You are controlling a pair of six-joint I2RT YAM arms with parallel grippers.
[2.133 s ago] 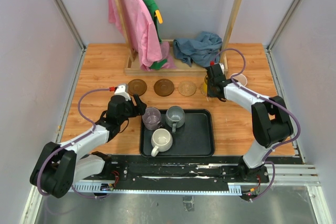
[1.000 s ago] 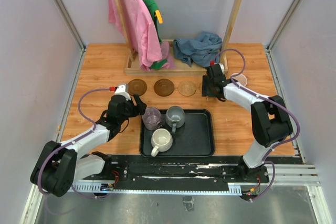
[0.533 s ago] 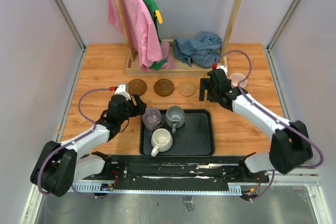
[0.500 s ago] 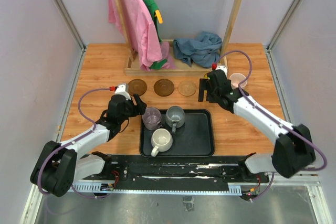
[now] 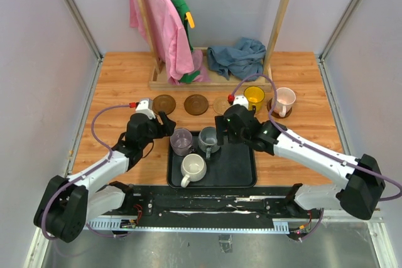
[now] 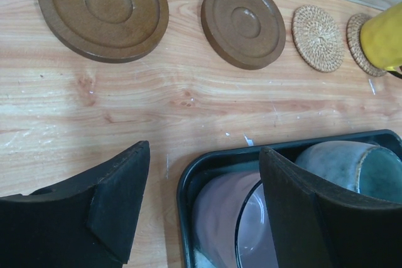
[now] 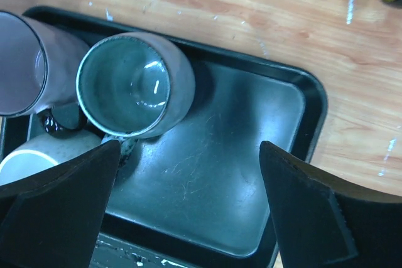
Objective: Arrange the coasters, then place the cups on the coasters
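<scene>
Three sit in the black tray [image 5: 235,171]: purple cup [image 5: 181,140], grey-blue cup [image 5: 209,137], cream-white cup [image 5: 193,167]. Left claw [image 6: 204,155], beside the purple, and right claw [image 7: 188,147], above the tray, both gape empty.

You have the left brown coaster [image 5: 164,103], second brown coaster [image 5: 196,103] and a tan woven coaster [image 6: 318,37] lying bare in a row on the tabletop [image 5: 119,80]. The yellow mug [image 5: 254,97] stands on another woven coaster [image 6: 359,45], with the pink mug [image 5: 284,100] beside it. The purple mug [image 5: 181,141], grey-blue mug [image 5: 209,139] and cream mug [image 5: 193,167] stand upright in the black tray [image 5: 242,167].
</scene>
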